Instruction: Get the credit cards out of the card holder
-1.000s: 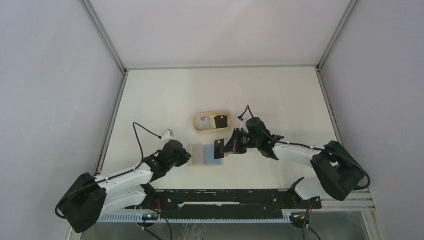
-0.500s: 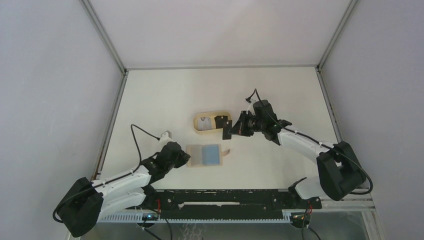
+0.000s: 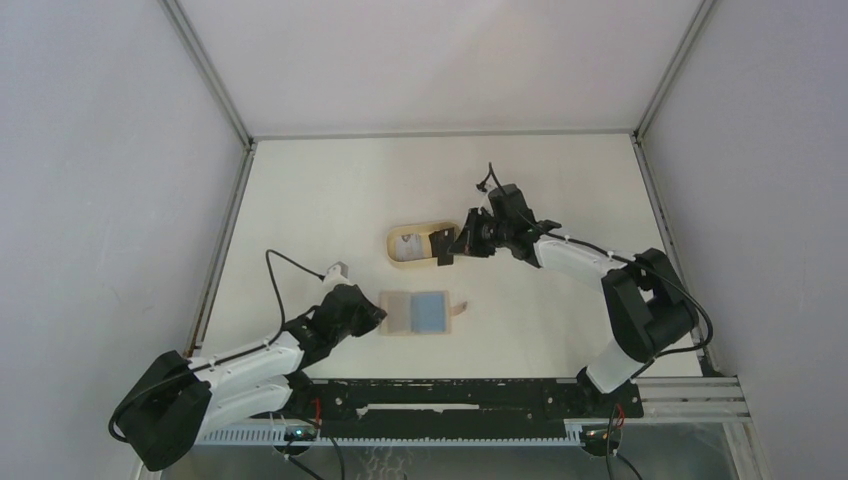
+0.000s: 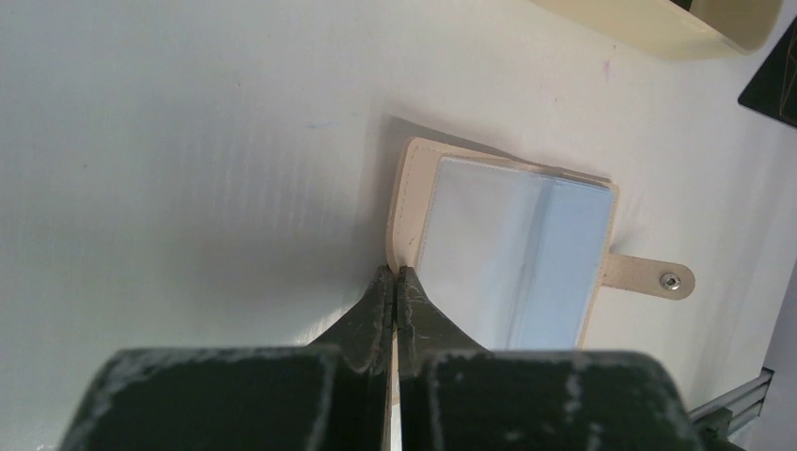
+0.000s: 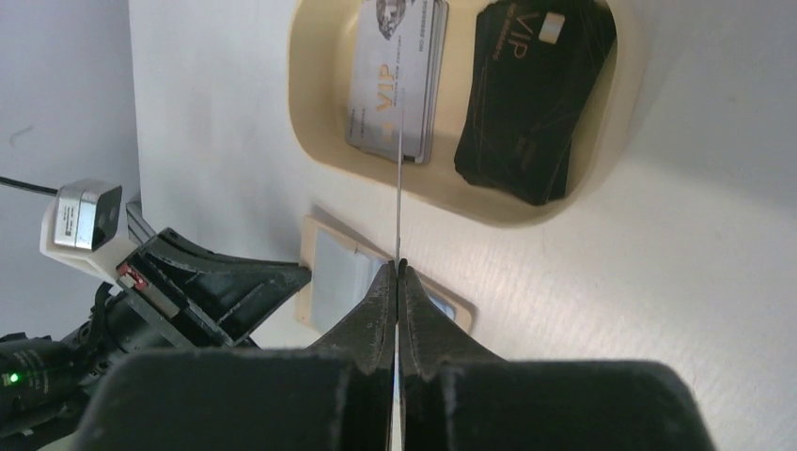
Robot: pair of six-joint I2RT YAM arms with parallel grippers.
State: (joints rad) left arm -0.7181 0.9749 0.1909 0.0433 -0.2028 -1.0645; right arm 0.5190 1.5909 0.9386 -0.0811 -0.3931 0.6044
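The tan card holder (image 3: 415,312) lies open on the table, its grey-blue inside up and its snap tab (image 4: 648,278) on the right. My left gripper (image 3: 376,318) is shut on its left edge, as the left wrist view (image 4: 396,273) shows. My right gripper (image 3: 453,245) is shut on a black credit card (image 3: 441,249) and holds it above the right end of the beige tray (image 3: 395,238). In the right wrist view the held card (image 5: 398,188) shows edge-on as a thin line. A silver card (image 5: 395,80) and a stack of black cards (image 5: 531,94) lie in the tray.
The beige oval tray (image 5: 301,85) stands just behind the card holder (image 5: 329,272). My left gripper's body (image 5: 207,282) shows in the right wrist view beside the holder. Metal frame rails run along the table's sides and the near edge.
My right gripper has carried the black card from the card holder back and up to above the tray. My left gripper has stayed shut on the holder's edge; the holder shifted slightly.
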